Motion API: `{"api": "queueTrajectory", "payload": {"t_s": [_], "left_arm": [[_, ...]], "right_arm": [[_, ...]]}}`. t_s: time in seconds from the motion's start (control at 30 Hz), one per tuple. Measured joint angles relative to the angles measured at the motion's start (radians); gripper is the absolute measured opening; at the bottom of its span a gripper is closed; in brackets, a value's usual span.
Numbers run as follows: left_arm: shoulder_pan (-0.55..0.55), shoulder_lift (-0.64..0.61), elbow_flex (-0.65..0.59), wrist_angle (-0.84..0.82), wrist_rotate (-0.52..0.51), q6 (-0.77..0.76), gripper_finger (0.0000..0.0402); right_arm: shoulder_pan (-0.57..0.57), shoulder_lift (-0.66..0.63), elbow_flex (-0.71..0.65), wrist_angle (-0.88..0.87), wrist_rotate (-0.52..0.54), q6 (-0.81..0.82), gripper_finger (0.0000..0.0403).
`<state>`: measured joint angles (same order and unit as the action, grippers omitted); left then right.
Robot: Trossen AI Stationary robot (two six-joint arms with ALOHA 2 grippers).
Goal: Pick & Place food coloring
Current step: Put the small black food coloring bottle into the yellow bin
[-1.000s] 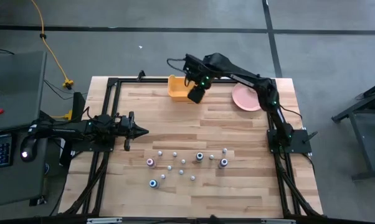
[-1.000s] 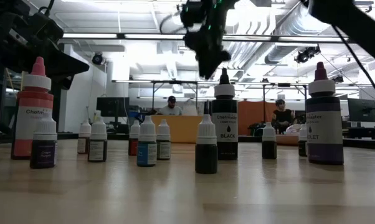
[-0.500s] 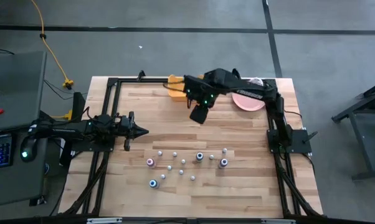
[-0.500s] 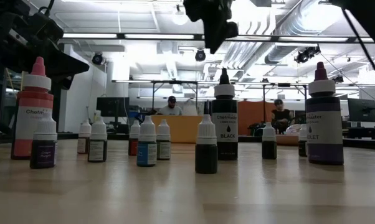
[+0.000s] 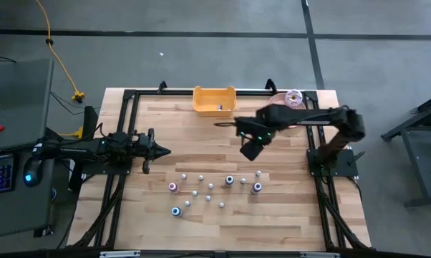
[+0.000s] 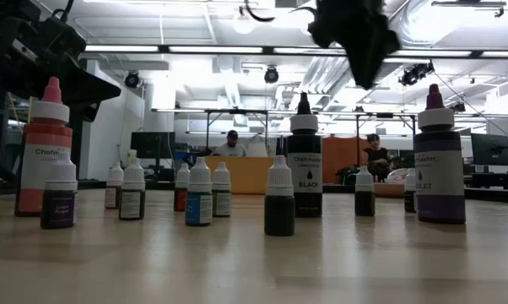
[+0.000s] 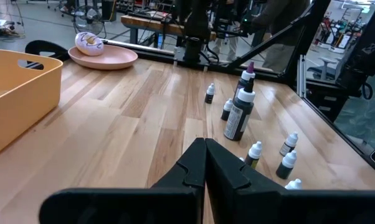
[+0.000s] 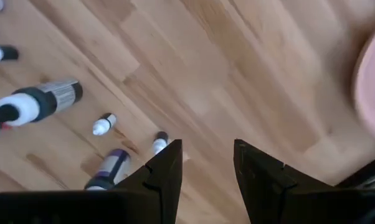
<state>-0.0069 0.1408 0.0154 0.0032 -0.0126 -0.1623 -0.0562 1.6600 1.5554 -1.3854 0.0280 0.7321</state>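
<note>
Right gripper (image 8: 204,163): fingers parted, grasping nothing, held above the table (image 5: 287,218) between the yellow bin (image 5: 214,100) and the food coloring (image 5: 229,180) bottles, which stand clustered on the near boards. Left gripper (image 7: 204,155): fingers pressed together, empty, waiting at the left edge.

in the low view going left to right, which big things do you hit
Tall red bottle with a pink cap → small bottle with a teal label → tall black bottle labelled BLACK → right gripper hanging overhead → tall purple bottle labelled VIOLET.
</note>
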Motion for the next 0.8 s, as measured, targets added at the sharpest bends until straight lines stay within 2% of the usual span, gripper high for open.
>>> {"api": "queueTrajectory", "payload": {"t_s": [0.2, 0.33, 0.6, 0.8], "left_arm": [[0.0, 0.0, 0.0, 0.0, 0.0, 0.0, 0.0001], [0.0, 0.0, 0.0, 0.0, 0.0, 0.0, 0.0001], [0.0, 0.0, 0.0, 0.0, 0.001, 0.0, 0.0001], [0.0, 0.0, 0.0, 0.0, 0.001, 0.0, 0.0001]], "right_arm": [[0.06, -0.149, -0.301, 0.192, -0.023, 0.28, 0.0134], [0.097, -0.206, -0.438, 0.304, -0.019, 0.417, 0.0134], [0.156, -0.219, -0.549, 0.478, -0.009, 0.5, 0.014], [0.175, -0.218, -0.569, 0.519, -0.01, 0.503, 0.0187]]}}
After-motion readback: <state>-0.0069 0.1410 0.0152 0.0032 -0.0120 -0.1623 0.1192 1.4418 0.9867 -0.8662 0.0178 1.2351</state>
